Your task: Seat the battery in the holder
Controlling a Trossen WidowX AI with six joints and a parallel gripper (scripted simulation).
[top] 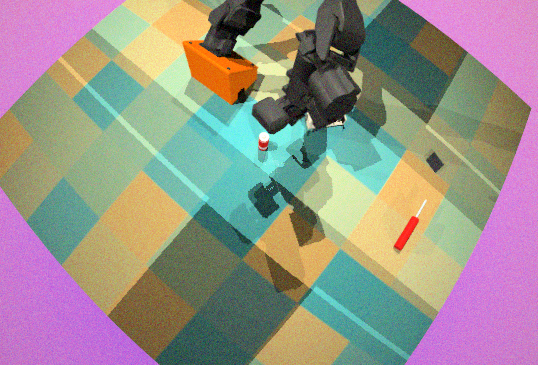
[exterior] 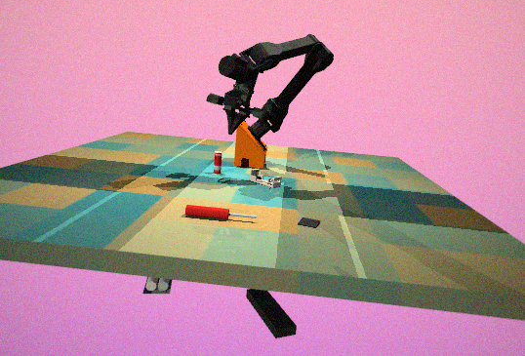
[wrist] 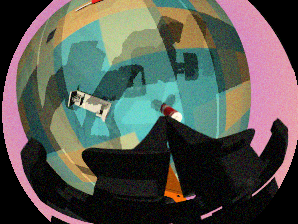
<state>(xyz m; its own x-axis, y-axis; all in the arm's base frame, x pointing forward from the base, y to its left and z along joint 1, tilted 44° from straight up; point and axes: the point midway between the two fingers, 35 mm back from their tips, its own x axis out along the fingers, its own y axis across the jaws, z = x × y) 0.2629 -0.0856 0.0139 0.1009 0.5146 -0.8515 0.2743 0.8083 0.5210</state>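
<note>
The battery [top: 263,141] [exterior: 218,162] [wrist: 171,112], red with a white band and a white top, stands upright on the table. The white holder [exterior: 265,180] [wrist: 91,102] lies on the table a short way from it, its open side up; in the top view the arm hides most of it. My gripper [exterior: 231,133] [wrist: 164,120] is shut and empty, its fingertips together. It points down and hangs above the table, clear of both battery and holder. In the top view the fingertips are hidden behind the wrist parts.
The orange arm base [top: 215,73] [exterior: 250,149] stands behind the battery. A red screwdriver [top: 406,234] [exterior: 207,212] and a small dark square [top: 435,162] [exterior: 308,222] lie on the table, beyond the holder from the base. A black bar [exterior: 271,313] shows below the table edge.
</note>
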